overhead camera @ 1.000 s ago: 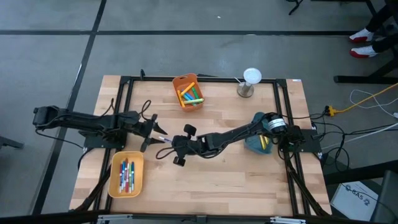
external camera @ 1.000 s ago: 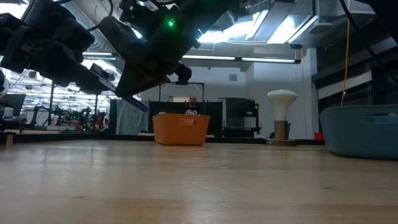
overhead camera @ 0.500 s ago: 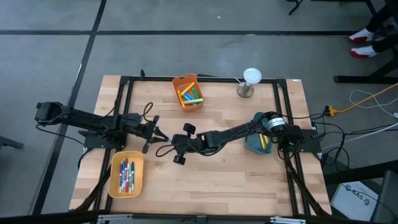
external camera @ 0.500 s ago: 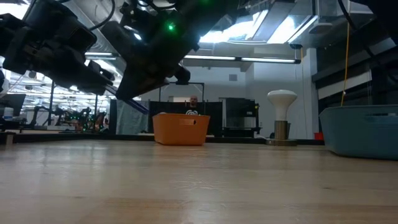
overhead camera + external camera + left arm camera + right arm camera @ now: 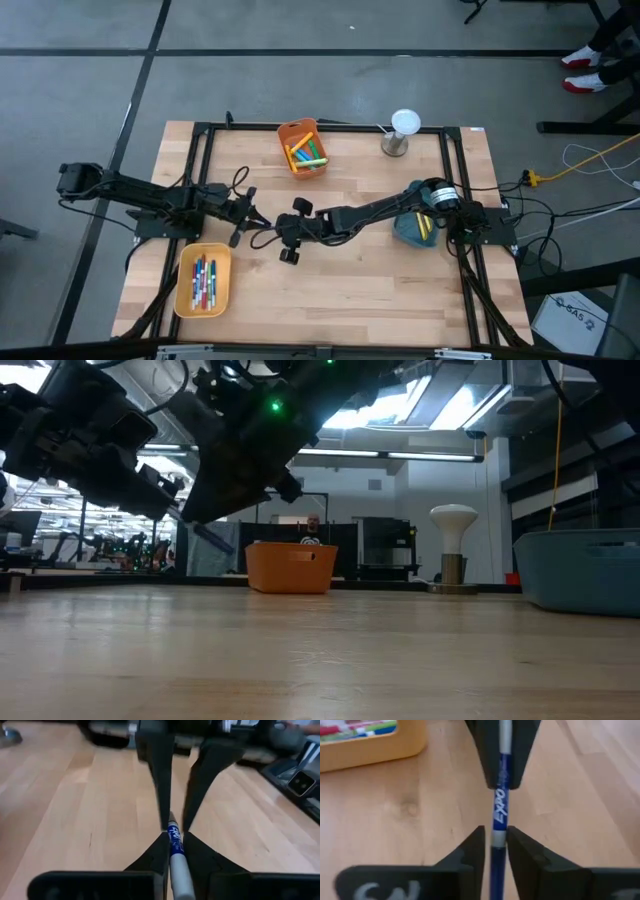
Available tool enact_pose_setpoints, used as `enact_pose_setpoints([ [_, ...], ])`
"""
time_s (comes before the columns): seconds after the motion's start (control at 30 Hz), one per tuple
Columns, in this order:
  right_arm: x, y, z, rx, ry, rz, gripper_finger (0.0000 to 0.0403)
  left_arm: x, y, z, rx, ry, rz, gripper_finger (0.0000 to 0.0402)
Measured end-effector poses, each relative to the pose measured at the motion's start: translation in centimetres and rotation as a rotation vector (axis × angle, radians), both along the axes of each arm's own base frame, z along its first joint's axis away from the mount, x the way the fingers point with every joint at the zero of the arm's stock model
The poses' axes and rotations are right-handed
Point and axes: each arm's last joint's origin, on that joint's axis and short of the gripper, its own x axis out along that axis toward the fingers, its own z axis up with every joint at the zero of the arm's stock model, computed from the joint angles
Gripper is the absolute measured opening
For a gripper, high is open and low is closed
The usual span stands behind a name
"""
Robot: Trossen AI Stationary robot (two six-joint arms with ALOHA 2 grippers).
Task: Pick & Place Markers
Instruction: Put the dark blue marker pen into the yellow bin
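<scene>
There are three bins on the bench (image 5: 350,290): an orange bin (image 5: 302,148), a yellow bin (image 5: 203,281) and a blue-grey bin (image 5: 415,229). One lamp (image 5: 402,132) stands near the back edge. Two arms work here, with one blue marker (image 5: 175,846) between them. The yellow bin holds about six markers; the orange bin's markers are too jumbled to count.

Grey concrete floor (image 5: 80,90) is surrounding the wooden tabletop (image 5: 350,290). Long ceiling lights (image 5: 400,456) are glowing overhead. A yellow cable (image 5: 590,158) is trailing across the floor, and dark cabinets (image 5: 385,545) are standing behind.
</scene>
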Motion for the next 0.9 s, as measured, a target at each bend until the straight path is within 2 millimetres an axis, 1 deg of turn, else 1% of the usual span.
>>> enact_pose_setpoints([
  [0.1,0.0,-0.2,0.0,0.042,0.015,0.035,0.0104,-0.1,0.0,-0.2,-0.01,0.028,0.01,0.003],
  [0.2,-0.1,-0.2,-0.2,0.103,0.049,0.12,0.0142,0.2,0.0,0.1,-0.009,0.11,0.015,0.003],
  [0.3,-0.4,-0.2,-0.5,0.188,0.107,0.211,0.0176,0.4,0.1,0.8,0.008,0.201,0.009,0.0032],
  [0.4,-0.8,-0.1,-0.8,0.3,0.177,0.25,0.0198,0.8,0.1,2.1,0.024,0.261,-0.005,0.0031],
  [0.5,-1.3,0.0,-1.2,0.388,0.239,0.232,0.0207,1.0,-0.1,3.5,0.038,0.316,-0.026,0.0031],
  [0.57,-1.6,-0.1,-1.4,0.415,0.285,0.214,0.0209,1.0,-0.5,4.6,0.036,0.355,-0.054,0.0032],
  [0.73,-2.3,0.2,-1.9,0.428,0.366,0.184,0.021,0.7,-1.6,7.1,0.035,0.455,-0.149,0.0031],
  [0.9,-2.4,0.2,-1.9,0.426,0.382,0.18,0.021,0.0,-3.1,9.1,0.005,0.525,-0.237,0.0031],
])
